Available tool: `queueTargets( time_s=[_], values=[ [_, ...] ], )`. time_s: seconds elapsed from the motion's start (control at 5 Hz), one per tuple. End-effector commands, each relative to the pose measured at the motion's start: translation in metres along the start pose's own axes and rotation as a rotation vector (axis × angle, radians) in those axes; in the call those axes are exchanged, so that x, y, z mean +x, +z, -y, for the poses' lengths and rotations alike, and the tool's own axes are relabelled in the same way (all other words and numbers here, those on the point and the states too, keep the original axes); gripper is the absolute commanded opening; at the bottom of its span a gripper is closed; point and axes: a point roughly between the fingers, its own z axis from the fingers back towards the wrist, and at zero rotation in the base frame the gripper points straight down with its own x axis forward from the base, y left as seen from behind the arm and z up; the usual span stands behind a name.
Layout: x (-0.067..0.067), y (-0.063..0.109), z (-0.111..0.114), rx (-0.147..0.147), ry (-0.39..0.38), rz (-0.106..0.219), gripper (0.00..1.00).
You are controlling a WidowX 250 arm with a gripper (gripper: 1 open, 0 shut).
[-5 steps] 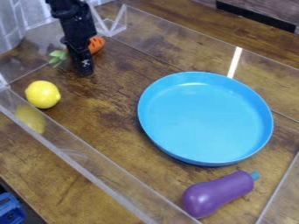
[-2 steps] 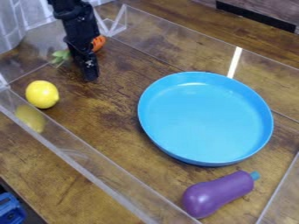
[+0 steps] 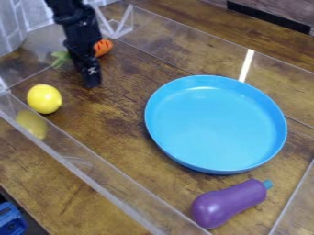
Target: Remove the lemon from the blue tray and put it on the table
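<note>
Gripper (image 3: 88, 75) seen at upper left, over the planks near the carrot (image 3: 103, 45); the finger spread can't be told, fingers dark and blurred, no fruit visibly pinched. Lemon (image 3: 44, 99) sits on the brown wooden table (image 3: 105, 119), just beside the clear acrylic wall (image 3: 76, 154), well apart from the blue tray (image 3: 216, 124). Nothing is seen lying in the tray. Purple eggplant (image 3: 229, 204) is on the table on the far side of the tray from the gripper.

Task looks done, as the lemon is out of the tray and on the wood; step in hand is judged to be clearing the arm. To do it well: gripper should be raised straight up first, so the carrot and its green top aren't dragged. Sideways swing toward the lemon should be avoided, since it is round and could be rolled against the wall by a light brush. Wall itself should be given room. Lemon should be left alone, no regrasp needed; the tray shouldn't be nudged either.
</note>
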Motion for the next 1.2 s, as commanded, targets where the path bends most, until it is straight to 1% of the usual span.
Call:
queueTargets(
  time_s=[0.0, 0.2, 0.6, 0.8, 1.0],
  values=[
    [-0.031, 0.015, 0.000, 0.013, 0.112, 0.004, 1.00],
    [-0.040, 0.017, 0.011, 0.007, 0.153, -0.019, 1.00],
    [-0.052, 0.020, 0.015, 0.008, 0.235, -0.047, 1.00],
    [-0.062, 0.024, 0.017, 0.008, 0.269, -0.061, 1.00],
    [-0.061, 0.024, 0.016, 0.015, 0.317, -0.070, 1.00]
  ],
)
